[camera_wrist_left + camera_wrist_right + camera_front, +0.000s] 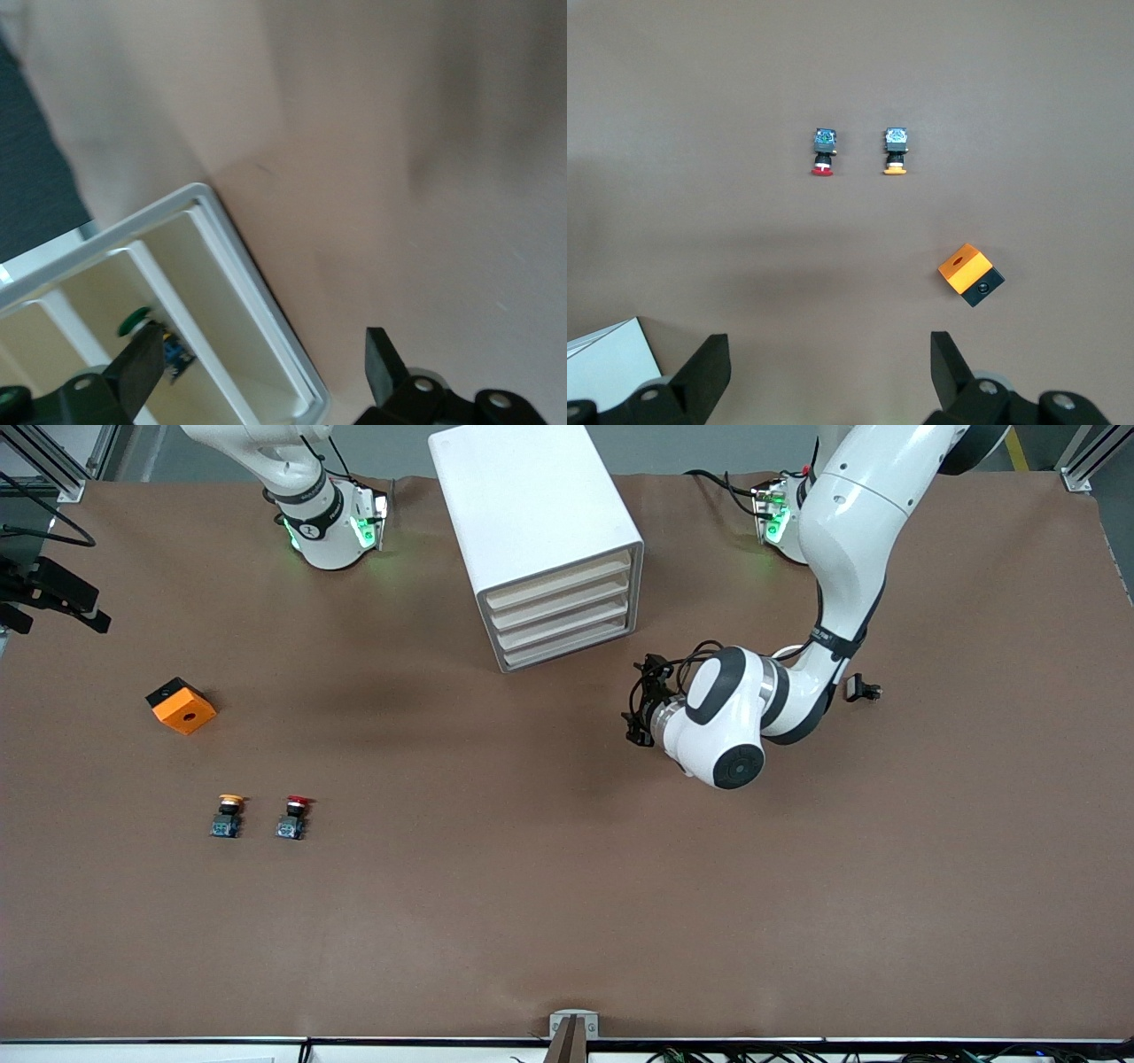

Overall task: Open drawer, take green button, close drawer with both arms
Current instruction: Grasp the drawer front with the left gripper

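Observation:
The white drawer cabinet (pixel 540 540) stands at the table's end where the arm bases are, and its drawers look shut in the front view. The green-capped button (pixel 135 320) shows inside a cream compartment of the cabinet (pixel 257 292) in the left wrist view, partly hidden by one finger. My left gripper (pixel 640 700) is open and empty, low beside the cabinet's front corner toward the left arm's end; it also shows in the left wrist view (pixel 261 367). My right gripper (pixel 828 354) is open and empty, held high over the table near its base.
A yellow-capped button (pixel 229 816) and a red-capped button (pixel 293 817) stand side by side toward the right arm's end. An orange block (pixel 182 706) lies farther from the front camera than they do. A small black part (pixel 863 689) lies near the left arm.

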Motion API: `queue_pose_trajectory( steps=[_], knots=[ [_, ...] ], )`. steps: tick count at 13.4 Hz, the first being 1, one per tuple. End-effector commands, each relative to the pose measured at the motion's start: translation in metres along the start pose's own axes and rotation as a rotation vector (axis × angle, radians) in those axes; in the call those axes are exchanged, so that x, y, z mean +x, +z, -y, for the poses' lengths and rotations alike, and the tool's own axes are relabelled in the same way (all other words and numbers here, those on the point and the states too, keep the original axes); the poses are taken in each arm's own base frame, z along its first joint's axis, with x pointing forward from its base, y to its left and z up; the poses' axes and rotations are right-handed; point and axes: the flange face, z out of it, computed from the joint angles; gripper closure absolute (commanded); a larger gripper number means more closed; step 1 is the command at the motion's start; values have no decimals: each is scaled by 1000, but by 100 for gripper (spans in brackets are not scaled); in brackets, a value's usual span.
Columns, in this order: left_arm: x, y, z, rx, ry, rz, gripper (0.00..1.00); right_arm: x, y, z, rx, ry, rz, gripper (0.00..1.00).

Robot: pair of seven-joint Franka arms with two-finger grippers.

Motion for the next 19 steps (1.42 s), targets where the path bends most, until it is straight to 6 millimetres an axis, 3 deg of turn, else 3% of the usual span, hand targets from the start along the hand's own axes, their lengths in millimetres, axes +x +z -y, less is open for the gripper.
queue_pose_trajectory(
  steps=[1,4,6,7,9,11,12,13,15,18,19],
  knots=[
    [-7,15,2,66,-33,22,0,6,-6,-7,-7,16,-11,0],
    [-11,46,-7,133,-63,68,0,8,-4,-8,-8,10,-10,0],
    [-20,81,-15,198,-90,113,0,15,6,-7,-11,7,6,0],
    [-19,83,-17,210,-126,131,0,21,15,-7,-13,6,23,0],
    [-37,97,-11,243,-196,152,7,38,45,-7,-14,6,76,0],
    [-57,119,-15,273,-254,144,10,46,59,-10,-14,12,96,0],
    [-62,125,-17,283,-289,144,14,60,90,-12,-20,11,152,0],
    [-67,136,-15,299,-307,136,14,70,107,-15,-9,19,183,0],
    [-73,156,-12,322,-317,119,14,74,107,-25,-14,34,176,0],
    [-71,163,-12,335,-355,110,17,75,108,-25,-24,30,170,0],
    [-71,163,-12,338,-371,106,24,76,110,-25,-24,30,173,0]
  ],
)
